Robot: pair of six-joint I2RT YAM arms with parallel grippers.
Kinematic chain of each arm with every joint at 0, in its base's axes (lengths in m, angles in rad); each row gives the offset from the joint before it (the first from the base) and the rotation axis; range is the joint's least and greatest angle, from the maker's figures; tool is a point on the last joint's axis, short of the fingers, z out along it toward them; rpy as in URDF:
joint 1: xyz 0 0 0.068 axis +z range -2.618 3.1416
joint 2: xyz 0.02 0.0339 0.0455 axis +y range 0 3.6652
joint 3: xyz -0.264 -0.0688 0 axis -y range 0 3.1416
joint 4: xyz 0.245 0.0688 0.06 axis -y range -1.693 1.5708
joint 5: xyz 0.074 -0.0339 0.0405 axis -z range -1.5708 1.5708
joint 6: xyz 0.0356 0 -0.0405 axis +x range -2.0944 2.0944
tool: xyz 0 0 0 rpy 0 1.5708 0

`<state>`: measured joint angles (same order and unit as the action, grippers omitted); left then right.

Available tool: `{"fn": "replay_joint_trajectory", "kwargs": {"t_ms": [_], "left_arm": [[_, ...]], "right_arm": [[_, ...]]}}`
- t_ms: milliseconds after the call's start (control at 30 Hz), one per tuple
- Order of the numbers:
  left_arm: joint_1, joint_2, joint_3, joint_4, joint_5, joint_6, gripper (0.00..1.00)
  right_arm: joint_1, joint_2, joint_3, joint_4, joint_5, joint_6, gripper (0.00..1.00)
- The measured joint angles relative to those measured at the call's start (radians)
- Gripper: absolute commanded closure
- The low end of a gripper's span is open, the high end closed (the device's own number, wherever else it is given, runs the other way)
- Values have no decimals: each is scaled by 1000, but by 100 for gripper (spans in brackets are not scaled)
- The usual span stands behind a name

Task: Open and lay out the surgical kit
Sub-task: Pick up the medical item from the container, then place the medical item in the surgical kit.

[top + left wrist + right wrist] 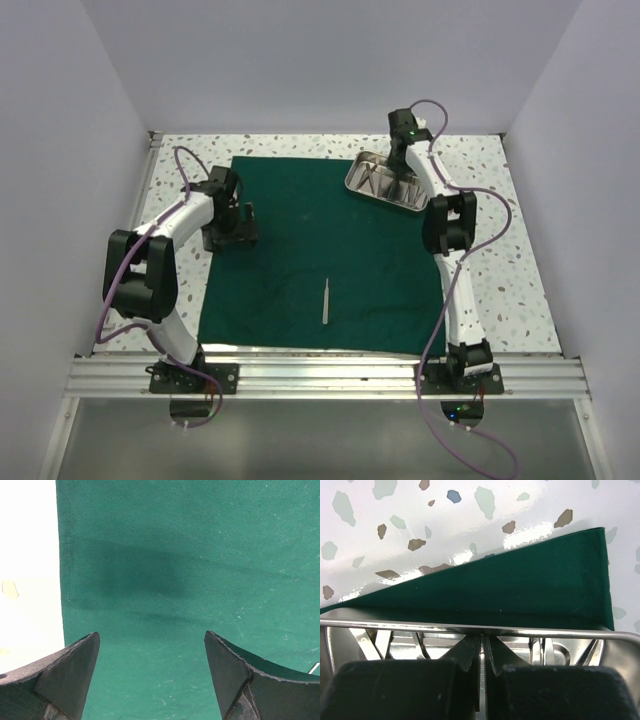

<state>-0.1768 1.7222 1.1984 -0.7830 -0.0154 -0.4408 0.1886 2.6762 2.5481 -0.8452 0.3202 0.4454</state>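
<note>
Green cloth wrap (300, 230): opened out and spread flat over the middle of the speckled white table (520, 260); no folds left to undo, judging by the overhead view.
Shiny rectangular steel tray (350, 180): set askew on the far right corner of the cloth, well apart from the near edge.
Slim silver scalpel handle: laid out alone on the cloth, near the front, roughly midway between the two arms.
Remaining silver instruments (370, 640): inside the tray, crossed over one another; too tangled with reflections to count or name.
Right gripper (482, 652): dipped into the tray past its rim, fingers pressed together with barely a slit between; possibly pinching a thin instrument, but cannot tell from the wrist view.
Left gripper (150, 672): spread wide, holding nothing, hovering low above the cloth just inside its left hem.
Step in hand: picking the next instrument out of the tray; unwrapping apparently done, laying out only begun.
Next move: probably a straight lift clear of the tray rim, then a carry toward the front of the cloth and a set-down beside the scalpel handle without touching them.
Caution: thin, slippery steel, easily twisted or dropped from a fingertip pinch; some risk of snagging a neighbouring piece or nudging the tray.
</note>
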Motion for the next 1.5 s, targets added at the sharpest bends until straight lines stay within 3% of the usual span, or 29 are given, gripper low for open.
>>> {"fn": "replay_joint_trajectory", "kwargs": {"t_ms": [633,833,1100,1200,1500], "left_arm": [[0,-47,0,5,0,0,10],[0,-60,0,18,0,0,2],[0,-68,0,63,4,-1,0],[0,-76,-3,72,6,-1,0],[0,-129,-45,104,41,-2,1]], "right_arm": [[-5,-286,-47,20,29,-44,100],[65,-533,-389,32,3,-8,100],[438,-857,-911,103,-80,162,100],[507,-900,-1052,108,-113,236,100],[566,-903,-1233,146,-136,356,100]]}}
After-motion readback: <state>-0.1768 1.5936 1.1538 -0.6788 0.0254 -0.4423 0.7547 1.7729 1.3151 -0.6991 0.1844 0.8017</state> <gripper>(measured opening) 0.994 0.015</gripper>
